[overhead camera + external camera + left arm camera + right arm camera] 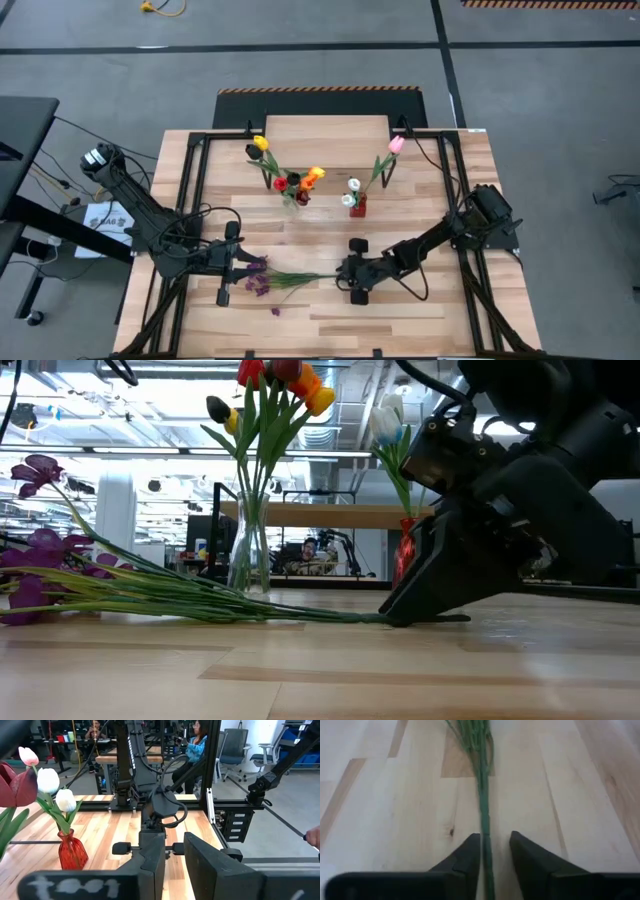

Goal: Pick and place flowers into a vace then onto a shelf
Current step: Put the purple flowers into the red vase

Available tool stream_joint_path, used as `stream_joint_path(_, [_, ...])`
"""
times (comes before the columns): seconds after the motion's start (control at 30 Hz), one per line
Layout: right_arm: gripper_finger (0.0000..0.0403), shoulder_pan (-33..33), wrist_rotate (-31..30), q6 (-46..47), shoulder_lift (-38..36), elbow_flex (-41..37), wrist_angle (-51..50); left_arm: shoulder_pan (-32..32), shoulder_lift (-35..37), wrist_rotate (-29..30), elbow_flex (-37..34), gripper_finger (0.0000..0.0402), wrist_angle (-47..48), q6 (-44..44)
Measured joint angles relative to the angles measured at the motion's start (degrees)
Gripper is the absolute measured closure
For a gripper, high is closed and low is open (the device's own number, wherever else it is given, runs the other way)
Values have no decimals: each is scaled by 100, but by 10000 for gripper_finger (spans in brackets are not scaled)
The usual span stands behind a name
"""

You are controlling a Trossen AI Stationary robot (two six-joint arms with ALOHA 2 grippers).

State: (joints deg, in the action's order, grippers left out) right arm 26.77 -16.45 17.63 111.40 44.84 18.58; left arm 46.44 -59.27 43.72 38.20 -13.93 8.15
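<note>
Purple sprigs (pixel 262 277) lie flat on the plank tabletop (pixel 420 320) near its front edge, their bundled green stems (pixel 483 795) running toward the right gripper (pixel 350 278). That gripper sits low on the wood with its two dark fingers (pixel 465 857) narrowly parted on either side of the stem ends (a thin gap shows on one side, so a firm pinch cannot be confirmed). The left gripper (pixel 228 264) is held well above the wood, just beside the purple heads, toward the left edge of the tabletop; whether its fingers are parted or closed cannot be told. Farther back, near the middle of the tabletop, a clear glass vase (pixel 248 550) holds red, orange, yellow and dark tulips (pixel 290 180). Just to its right stands a small red vase (pixel 358 207) with white tulips (pixel 56 790) and one pink tulip (pixel 396 144) on a long stem. Behind both vases, the shelf (pixel 325 128) with its light wooden top stands at the far edge of the tabletop. Beyond the table, a person (pixel 196 740) in a blue top sits among desks and chairs.
</note>
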Motion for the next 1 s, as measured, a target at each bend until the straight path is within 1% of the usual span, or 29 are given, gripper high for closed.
stream_joint_path(0.07, [319, 1, -29, 97, 62, 4, -32, 2, 0, 0, 0, 340, 0, 1])
stream_joint_path(0.17, [378, 1, -105, 228, 147, 4, 33, 0, 0, 2, 0, 340, 0, 1])
stream_joint_path(0.2, [388, 1, -116, 293, 196, 4, 123, 2, 0, 2, 0, 340, 0, 1])
stream_joint_path(0.33, [394, 68, -287, 413, 284, -17, 423, 1, 0, 2, 0, 340, -1, 3])
stream_joint_path(0.47, [397, 209, -308, -24, 184, -66, 627, 1, 0, 2, 0, 340, 0, 21])
stream_joint_path(0.67, [401, 493, -17, -708, -320, -103, 382, 0, 0, 11, 0, 340, 9, 18])
stream_joint_path(0.73, [401, 606, -44, -955, -529, -99, 415, 0, 0, 11, 0, 340, 17, 18])
stream_joint_path(0.9, [402, 773, -343, -1596, -979, -87, 617, -2, 0, 21, 0, 340, 51, 10])
stream_joint_path(1.0, [402, 924, -358, -2093, -1269, -79, 814, -2, 0, 48, 0, 340, 52, -21])
